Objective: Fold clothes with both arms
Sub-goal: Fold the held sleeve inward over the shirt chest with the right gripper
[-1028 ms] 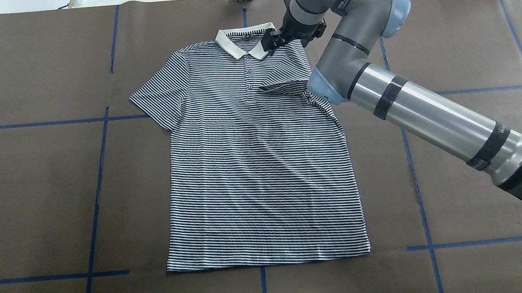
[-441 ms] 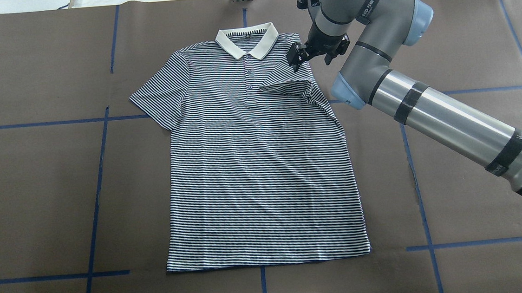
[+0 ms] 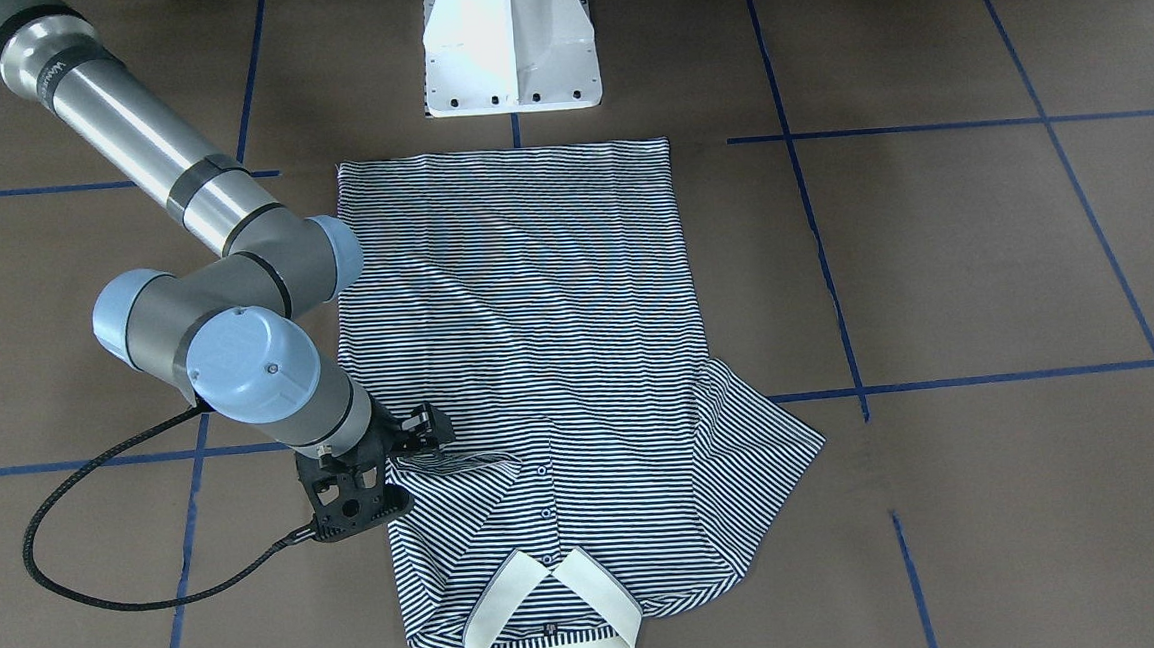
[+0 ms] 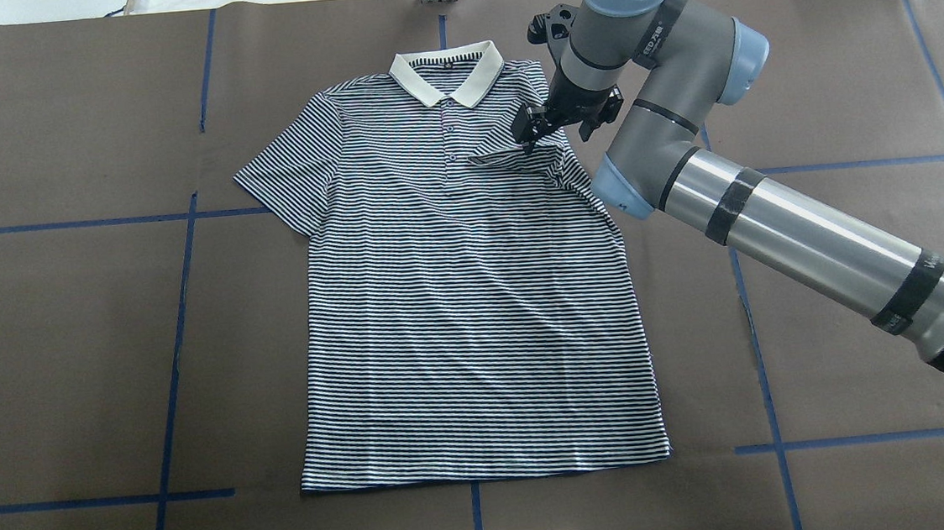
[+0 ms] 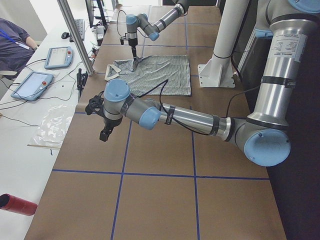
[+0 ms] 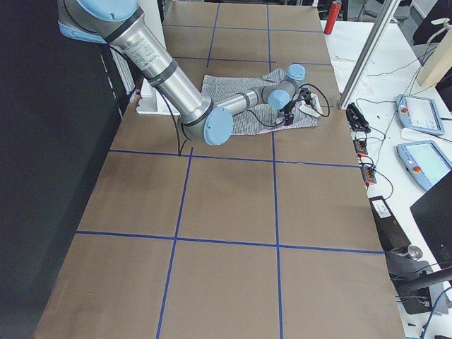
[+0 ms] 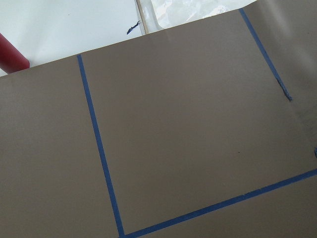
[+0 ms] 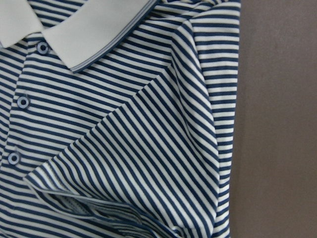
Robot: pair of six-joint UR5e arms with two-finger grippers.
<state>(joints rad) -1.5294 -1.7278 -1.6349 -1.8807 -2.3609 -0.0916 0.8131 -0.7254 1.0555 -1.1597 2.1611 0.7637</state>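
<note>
The striped polo shirt (image 4: 466,299) lies flat and face up on the brown table, its cream collar (image 4: 447,77) at the far side. One sleeve (image 4: 513,148) is folded in over the chest; the other sleeve (image 4: 280,175) lies spread out. My right gripper (image 4: 529,130) hovers at the folded sleeve's edge and looks open and empty; it also shows in the front-facing view (image 3: 428,431). Its wrist view shows the collar and folded sleeve (image 8: 148,148) close up. My left gripper (image 5: 104,135) hangs over bare table far from the shirt; it is open.
The white pedestal base (image 3: 509,38) stands at the shirt's hem side. Blue tape lines (image 4: 177,322) cross the brown table cover. A red cylinder (image 5: 17,205) lies past the left end of the table. Tablets (image 5: 32,85) and a person (image 5: 12,45) are at a side desk.
My right gripper moved from the collar out to the shirt's shoulder, then down and back in to the folded sleeve's edge. The shirt has not moved.
</note>
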